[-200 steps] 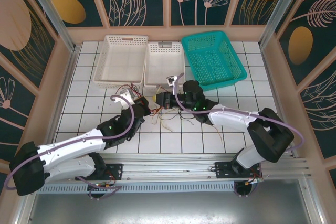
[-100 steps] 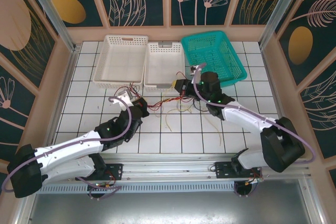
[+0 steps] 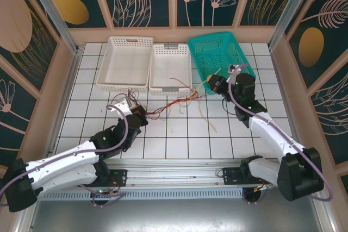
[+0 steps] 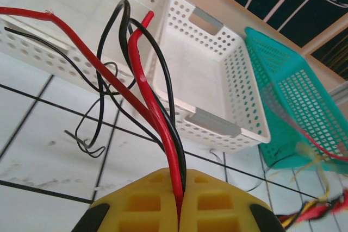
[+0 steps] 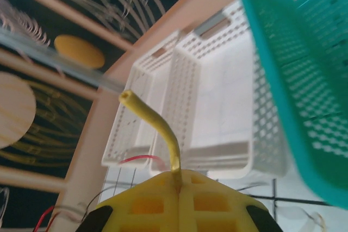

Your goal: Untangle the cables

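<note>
The left gripper (image 3: 140, 117) was seen well above the white tiled table (image 3: 179, 146), a little in front of the two white baskets (image 3: 125, 61). In the left wrist view its yellow pads (image 4: 147, 202) were pressed together on a red wire (image 4: 143, 88) and black wires (image 4: 170, 99), which rose from the seam between them and fanned out toward the baskets. The right gripper (image 3: 213, 85) was held at the near left corner of the teal basket (image 3: 217, 58). Its pads were likewise closed, and a single yellow-olive wire (image 5: 174, 158) was pinched between them, its free end curled upward. The rest of the cables (image 3: 174, 103) — red, yellow and black strands — were strung loosely between the two grippers, over the tiles just in front of the right-hand white basket. A few pale strands (image 3: 208, 119) were seen on the tiles nearer the arms.
</note>
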Robot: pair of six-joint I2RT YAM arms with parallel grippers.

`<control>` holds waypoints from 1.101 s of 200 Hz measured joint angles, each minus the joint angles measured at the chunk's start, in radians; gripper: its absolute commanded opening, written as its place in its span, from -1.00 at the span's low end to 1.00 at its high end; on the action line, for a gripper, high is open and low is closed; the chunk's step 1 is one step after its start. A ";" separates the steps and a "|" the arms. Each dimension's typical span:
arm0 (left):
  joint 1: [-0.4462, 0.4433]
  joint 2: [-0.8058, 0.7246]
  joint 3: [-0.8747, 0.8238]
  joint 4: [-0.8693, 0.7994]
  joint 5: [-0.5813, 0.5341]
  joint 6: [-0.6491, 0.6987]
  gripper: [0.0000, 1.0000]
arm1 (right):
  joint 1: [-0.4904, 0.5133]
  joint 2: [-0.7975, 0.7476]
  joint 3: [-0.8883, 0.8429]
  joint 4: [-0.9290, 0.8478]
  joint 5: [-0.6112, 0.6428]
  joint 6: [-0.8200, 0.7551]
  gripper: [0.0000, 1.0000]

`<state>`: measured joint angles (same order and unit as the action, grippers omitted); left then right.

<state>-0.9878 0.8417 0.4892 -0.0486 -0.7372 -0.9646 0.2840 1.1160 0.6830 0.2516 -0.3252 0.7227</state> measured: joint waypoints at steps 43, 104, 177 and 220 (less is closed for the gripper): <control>-0.001 -0.088 -0.005 -0.075 -0.035 0.021 -1.00 | -0.058 -0.077 -0.008 -0.079 0.047 -0.004 -1.00; -0.008 -0.150 -0.005 -0.149 -0.063 0.040 -1.00 | -0.183 -0.153 -0.008 -0.229 0.071 -0.005 -1.00; 0.000 -0.244 0.016 -0.352 -0.232 0.082 -1.00 | -0.363 -0.224 -0.010 -0.317 0.227 -0.007 -1.00; 0.000 -0.207 0.025 -0.420 -0.280 0.080 -1.00 | -0.373 -0.231 -0.009 -0.344 0.275 -0.018 -1.00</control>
<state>-0.9882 0.6346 0.5144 -0.4686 -1.0168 -0.8848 -0.0895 0.8848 0.6739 -0.0929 -0.0505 0.7044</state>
